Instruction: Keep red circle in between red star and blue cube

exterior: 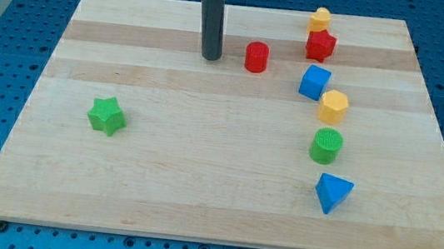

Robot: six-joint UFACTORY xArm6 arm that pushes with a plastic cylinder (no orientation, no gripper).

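**A:** Left of the red star (321, 45), well clear of it, sits the red circle (256, 57). Not between anything yet. Blue cube (315, 82) is just below the red star, nearly touching it, so the slot it needs barely exists.

**B:** So nothing done?

**A:** My read: early. Circle is off the star–cube line, out to the star's lower left. Either the circle gets wedged into that gap or one of the pair has to move first. Looks tight.

**B:** Where's the rod?

**A:** My tip (211, 57) is down on the board (198, 189), further left of the red star than the circle is, close beside the circle but with a visible gap. No jaws on this rig, just a plain rod, so nothing to open or close.

**B:** Circle condition?

**A:** Short red cylinder, upright, flat top facing up, standing free. Nothing touching it.

**B:** Clutter?

**A:** Yellow block (320, 19) right above the red star, touching or nearly. Another yellow block (333, 106) lower down, just past the blue cube. Both crowd the pair.
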